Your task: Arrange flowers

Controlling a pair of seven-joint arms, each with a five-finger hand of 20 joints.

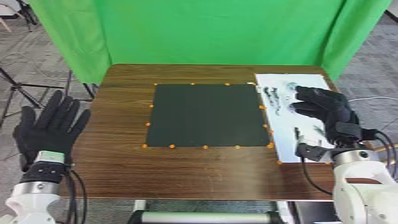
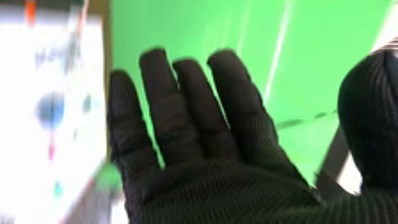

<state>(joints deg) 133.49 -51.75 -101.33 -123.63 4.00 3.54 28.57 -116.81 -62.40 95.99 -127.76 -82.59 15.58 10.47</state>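
Slender dark shapes (image 1: 274, 100), probably flowers or stems but too small to tell, lying on the white sheet (image 1: 284, 147) along the bench's (image 1: 178, 175) right side. Also on white, in the right wrist view, a blurred blue patch (image 2: 51, 111), perhaps a bloom. Over the sheet, close by the shapes, right hand (image 1: 324, 105) released, with fingers extended and nothing held. Inward from there, dark mat (image 1: 204, 115) ringed by orange dots (image 1: 205, 147), likely the place for arranging. At the far left, beside the bench edge, left hand (image 1: 53, 122) flat and loose, holding nothing. Beyond, green curtain (image 1: 222, 35). Apparently at the picking-up step. Next, likely to need lowering onto one stem, closing gently, lifting clear of neighbours, then carrying across to the mat.
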